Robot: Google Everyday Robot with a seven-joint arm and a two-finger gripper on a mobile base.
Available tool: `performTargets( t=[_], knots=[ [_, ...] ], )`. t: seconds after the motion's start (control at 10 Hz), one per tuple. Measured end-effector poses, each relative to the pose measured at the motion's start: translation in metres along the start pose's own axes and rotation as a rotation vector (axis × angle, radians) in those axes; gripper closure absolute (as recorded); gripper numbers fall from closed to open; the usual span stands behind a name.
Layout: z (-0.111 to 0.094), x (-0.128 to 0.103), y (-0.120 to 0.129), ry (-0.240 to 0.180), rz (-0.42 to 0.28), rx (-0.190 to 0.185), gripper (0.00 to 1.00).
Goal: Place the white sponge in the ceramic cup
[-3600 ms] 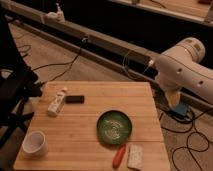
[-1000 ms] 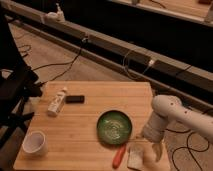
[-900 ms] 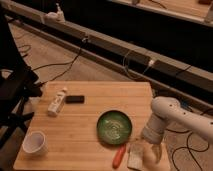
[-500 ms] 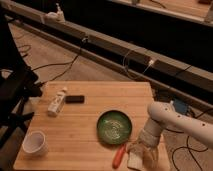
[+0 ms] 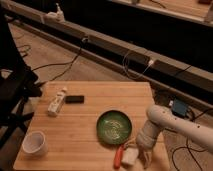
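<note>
The white sponge (image 5: 129, 157) lies flat near the table's front edge, just right of an orange carrot-like thing (image 5: 118, 156). The ceramic cup (image 5: 35, 143) stands upright at the front left corner, far from the sponge. My gripper (image 5: 142, 153) hangs from the white arm (image 5: 161, 123) that reaches in from the right. It is low over the table, right against the sponge's right side and partly over it. The arm's wrist does not hide the gripper's tip.
A green round plate (image 5: 115, 126) sits just behind the sponge and carrot. A white bottle (image 5: 56, 101) and a small black block (image 5: 74, 99) lie at the back left of the wooden table (image 5: 85, 145). Cables run on the floor behind.
The arm has swung down from high at the right and the gripper has come lower and slightly left, onto the sponge's right side. The sponge has shifted slightly left; the cup and the other things have not moved.
</note>
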Motion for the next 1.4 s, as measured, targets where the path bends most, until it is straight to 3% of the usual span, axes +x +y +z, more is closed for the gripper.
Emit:
performTargets(
  t=[0.2, 0.4, 0.5, 0.8, 1.1, 1.4],
  knots=[
    [-0.005, 0.005, -0.002, 0.034, 0.013, 0.014, 0.68],
    [-0.028, 0.011, 0.006, 0.090, 0.048, 0.045, 0.91],
    [-0.035, 0.013, 0.010, 0.109, 0.060, 0.052, 0.97],
    [-0.070, 0.013, 0.014, 0.162, 0.118, 0.093, 1.00],
    [-0.137, 0.021, 0.010, 0.241, 0.227, 0.168, 1.00],
    [-0.199, 0.025, -0.038, 0.284, 0.299, 0.262, 1.00]
  ],
)
